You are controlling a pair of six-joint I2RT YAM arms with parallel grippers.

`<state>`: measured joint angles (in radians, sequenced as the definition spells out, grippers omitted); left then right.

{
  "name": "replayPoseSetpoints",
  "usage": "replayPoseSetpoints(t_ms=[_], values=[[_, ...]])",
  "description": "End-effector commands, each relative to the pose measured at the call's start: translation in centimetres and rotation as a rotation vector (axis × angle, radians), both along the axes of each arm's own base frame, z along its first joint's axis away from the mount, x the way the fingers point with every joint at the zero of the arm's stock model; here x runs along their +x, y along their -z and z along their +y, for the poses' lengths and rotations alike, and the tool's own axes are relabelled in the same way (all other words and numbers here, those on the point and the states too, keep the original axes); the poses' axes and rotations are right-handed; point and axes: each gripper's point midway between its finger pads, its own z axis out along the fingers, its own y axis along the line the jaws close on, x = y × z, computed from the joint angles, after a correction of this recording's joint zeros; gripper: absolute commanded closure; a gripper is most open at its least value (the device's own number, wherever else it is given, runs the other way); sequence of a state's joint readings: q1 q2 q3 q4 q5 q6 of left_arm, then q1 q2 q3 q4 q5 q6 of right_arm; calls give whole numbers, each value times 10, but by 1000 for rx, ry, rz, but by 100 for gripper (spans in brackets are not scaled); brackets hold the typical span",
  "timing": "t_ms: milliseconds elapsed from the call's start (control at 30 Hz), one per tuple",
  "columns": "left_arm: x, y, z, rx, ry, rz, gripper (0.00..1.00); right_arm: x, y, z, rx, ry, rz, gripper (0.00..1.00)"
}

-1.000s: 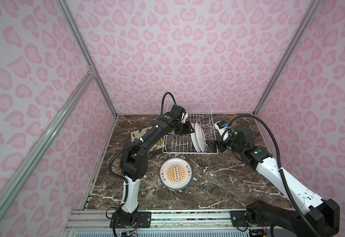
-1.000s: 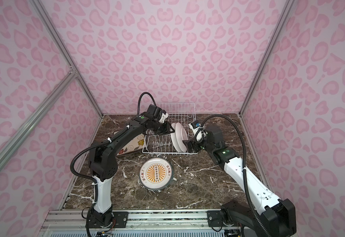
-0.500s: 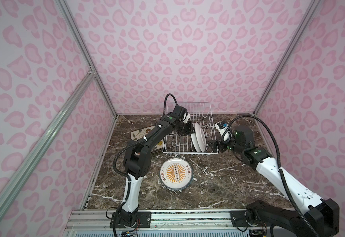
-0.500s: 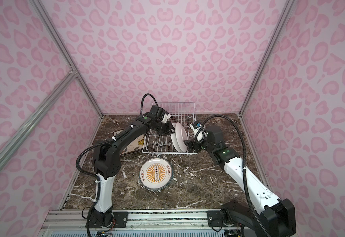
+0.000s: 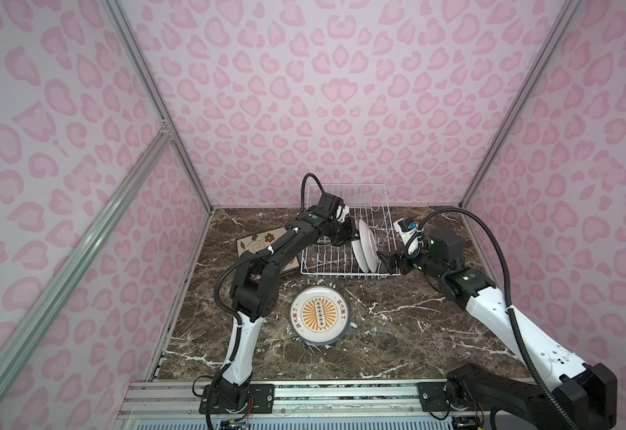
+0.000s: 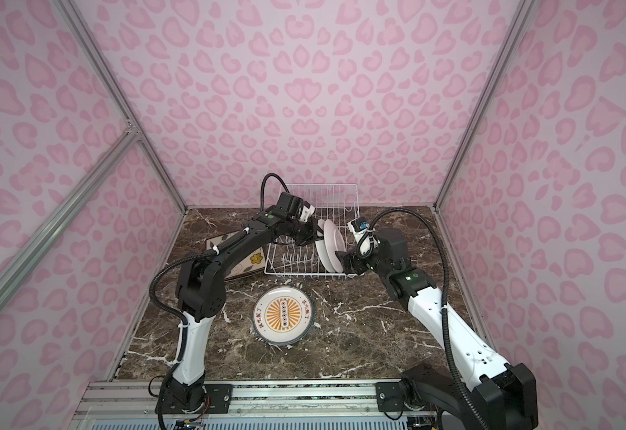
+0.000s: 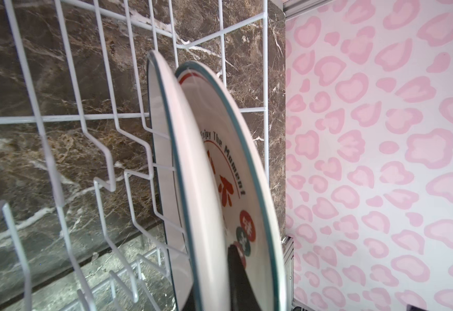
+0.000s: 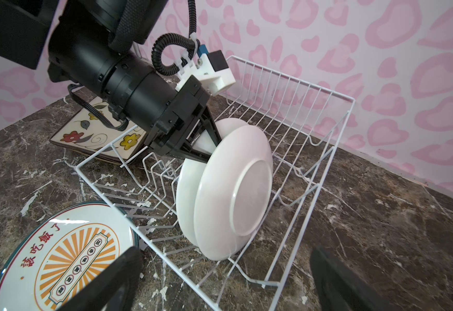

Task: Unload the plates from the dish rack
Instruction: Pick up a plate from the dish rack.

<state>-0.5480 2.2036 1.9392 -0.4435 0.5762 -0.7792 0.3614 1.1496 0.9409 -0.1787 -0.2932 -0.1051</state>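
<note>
Nearest the robot's base, a round white plate with a teal rim and orange sunburst centre (image 5: 320,315) lies face up on the dark brown marble table (image 5: 397,335), just before the white wire dish rack (image 5: 326,257). The right gripper (image 5: 385,260) hangs at the rack's near right corner, fingers spread wide, empty. Inside, two round white plates (image 8: 230,204) stand on edge, leaning together; the left gripper (image 8: 210,153) is clamped on one's top rim. Left of the rack, a cream square plate with painted flowers (image 5: 255,240) lies flat.

Stereo pair overhead-front; wrist cams close on dish rack (image 8: 290,78).
</note>
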Motion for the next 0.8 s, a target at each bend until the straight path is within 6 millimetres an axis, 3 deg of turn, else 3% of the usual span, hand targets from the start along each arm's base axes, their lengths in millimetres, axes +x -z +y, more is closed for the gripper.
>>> replayPoseSetpoints(t_ms=[0, 167, 767], values=[[3, 5, -3, -4, -12, 10, 96, 2, -6, 1, 2, -10, -21, 1], [-1, 1, 1, -1, -12, 12, 96, 2, -6, 1, 3, -9, -31, 1], [-21, -54, 14, -18, 8, -69, 96, 2, -18, 1, 17, -10, -56, 1]])
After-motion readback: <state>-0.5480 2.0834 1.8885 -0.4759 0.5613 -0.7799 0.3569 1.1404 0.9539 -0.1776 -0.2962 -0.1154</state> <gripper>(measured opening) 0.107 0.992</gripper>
